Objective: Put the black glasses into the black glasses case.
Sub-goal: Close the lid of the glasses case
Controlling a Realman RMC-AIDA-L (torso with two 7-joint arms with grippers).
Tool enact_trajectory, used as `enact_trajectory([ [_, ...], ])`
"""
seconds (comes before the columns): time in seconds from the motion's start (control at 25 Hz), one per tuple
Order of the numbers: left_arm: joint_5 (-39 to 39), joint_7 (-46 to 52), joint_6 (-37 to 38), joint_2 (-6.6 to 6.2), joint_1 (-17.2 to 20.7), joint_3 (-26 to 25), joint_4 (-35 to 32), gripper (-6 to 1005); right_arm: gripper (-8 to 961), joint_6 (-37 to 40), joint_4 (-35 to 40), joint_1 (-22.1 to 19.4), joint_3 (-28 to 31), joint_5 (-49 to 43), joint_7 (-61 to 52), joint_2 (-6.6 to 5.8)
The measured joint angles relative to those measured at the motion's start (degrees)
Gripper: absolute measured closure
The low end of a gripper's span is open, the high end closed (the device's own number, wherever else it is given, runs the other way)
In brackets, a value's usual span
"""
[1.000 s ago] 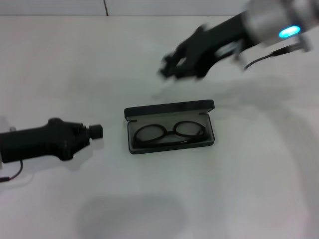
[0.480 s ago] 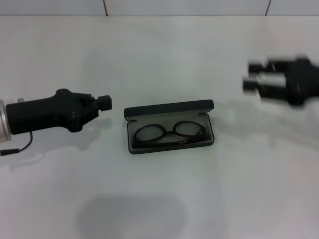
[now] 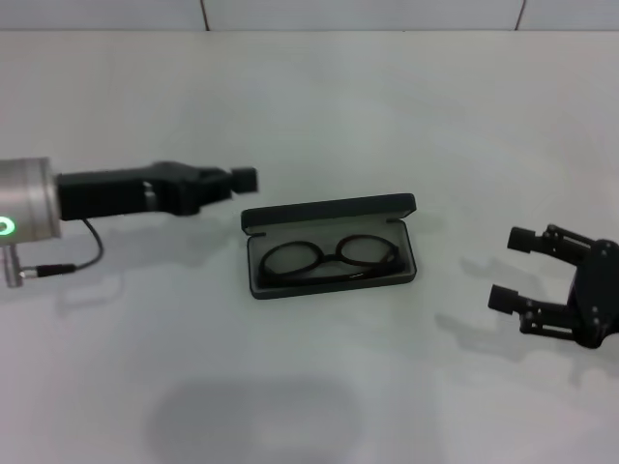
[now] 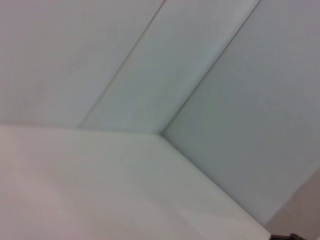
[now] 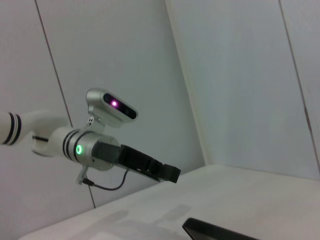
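Left pincer (image 3: 242,179): at 9 o'clock of the scene, hovering above the desk (image 3: 309,106), tip just off the case's rear left corner; closed.
Black glasses case (image 3: 329,211): at centre, lid raised at 12 o'clock.
Black glasses (image 3: 331,258): lying inside on the grey lining.
Right pincer (image 3: 515,269): at 4 o'clock, well apart, fingers spread, holding nothing.

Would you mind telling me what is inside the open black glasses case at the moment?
The black glasses lie inside the black glasses case, on its grey lining, lenses side by side. The lid stands open behind them. Whatever lies under the frame is covered.
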State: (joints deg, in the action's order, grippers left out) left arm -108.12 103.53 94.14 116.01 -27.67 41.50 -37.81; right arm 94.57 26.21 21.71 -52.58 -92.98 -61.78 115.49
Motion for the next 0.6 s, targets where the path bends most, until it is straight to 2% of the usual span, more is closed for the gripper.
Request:
enact_trajectory([
  [0.12,-5.78,4.65,0.31,2.33,-0.12,0.72,-5.35,987,204,-0.61,-1.00,-0.99,0.27,0.03,2.28,-0.11],
  [0.2,-8.51,6.37,1.12,3.06,-0.24,1.65,-7.54,987,135,-0.72,-0.84,-1.60,0.76,0.03,2.56,-0.27],
  [0.24,-9.30,7.02,1.45,3.15,-0.25,2.63,-7.88,987,100,-0.72,-0.74,-1.85,0.96,0.02,2.62,-0.40],
  [0.36,-10.28,8.17,0.19,3.12,-0.28,5.23,-6.81,988,106,-0.59,-0.50,-2.18,1.21,0.03,2.74,-0.70],
  [0.6,-12.75,7.17,-9.51,3.57,-1.10,7.33,-3.03,988,110,-0.70,-0.60,-2.22,1.24,-0.27,3.76,-0.79],
])
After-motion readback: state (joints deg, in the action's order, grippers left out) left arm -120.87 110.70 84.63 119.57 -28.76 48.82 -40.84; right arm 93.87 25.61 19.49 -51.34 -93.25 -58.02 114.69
